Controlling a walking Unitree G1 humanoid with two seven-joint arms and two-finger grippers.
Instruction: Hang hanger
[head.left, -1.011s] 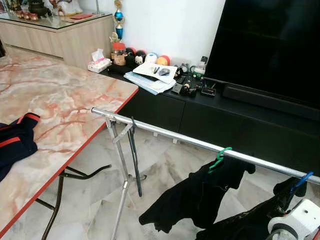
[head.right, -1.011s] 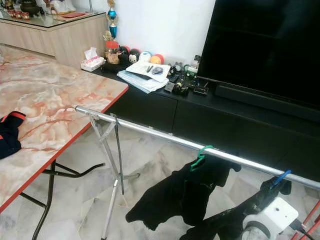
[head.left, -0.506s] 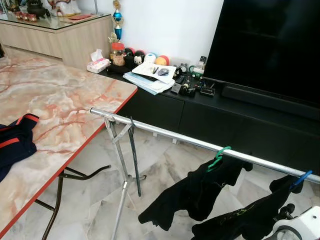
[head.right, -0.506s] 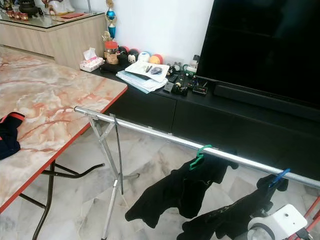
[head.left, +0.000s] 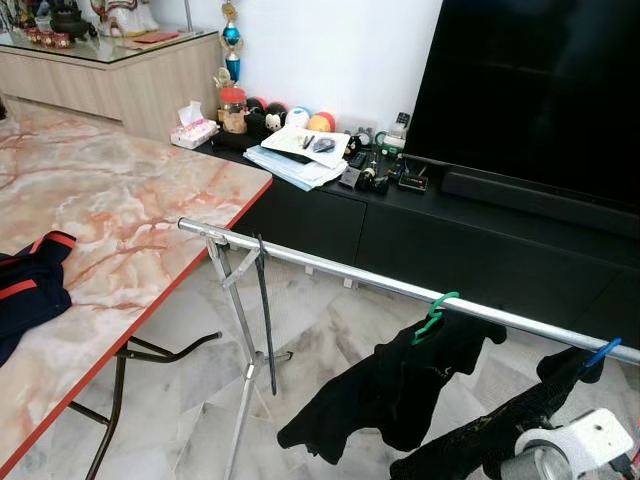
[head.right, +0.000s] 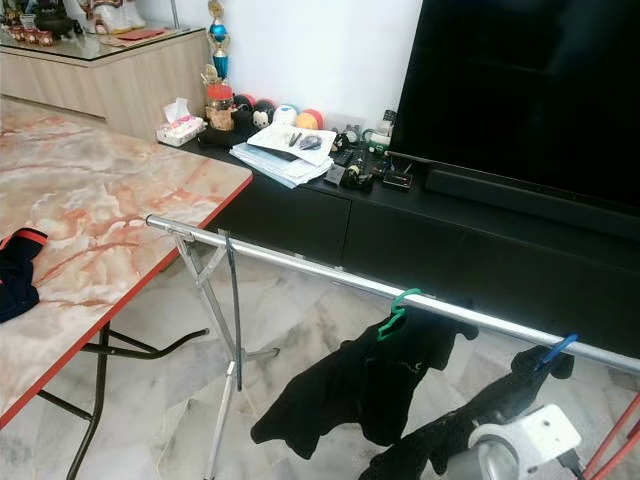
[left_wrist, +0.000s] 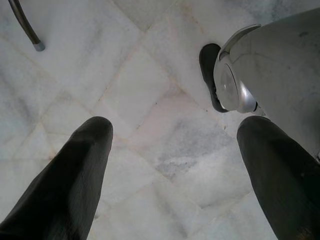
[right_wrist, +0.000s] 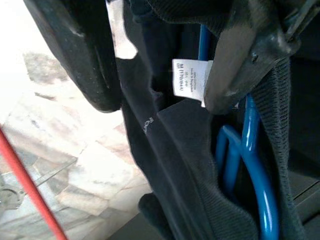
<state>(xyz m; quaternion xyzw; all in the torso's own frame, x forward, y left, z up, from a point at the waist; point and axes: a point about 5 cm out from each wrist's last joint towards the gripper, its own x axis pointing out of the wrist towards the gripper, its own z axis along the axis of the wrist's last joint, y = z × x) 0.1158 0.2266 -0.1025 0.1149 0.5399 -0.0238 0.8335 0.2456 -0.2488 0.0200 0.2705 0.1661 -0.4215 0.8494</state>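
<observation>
Right wrist view: right hand (right_wrist: 165, 65) is clamped on a black shirt (right_wrist: 165, 150) with the blue hanger (right_wrist: 252, 165) inside it, hanger just beside the fingers. Left eye view, lower right of frame: hanger hook (head.left: 600, 354) sits at the rail (head.left: 400, 287), shirt's long axis slanting down-left toward the right wrist. Green hanger (head.left: 436, 312) hangs mid-rail. Left hand (left_wrist: 175, 145) gapes wide, empty, over floor (left_wrist: 150, 100). Right arm nearer; hook looks seated or nearly.
</observation>
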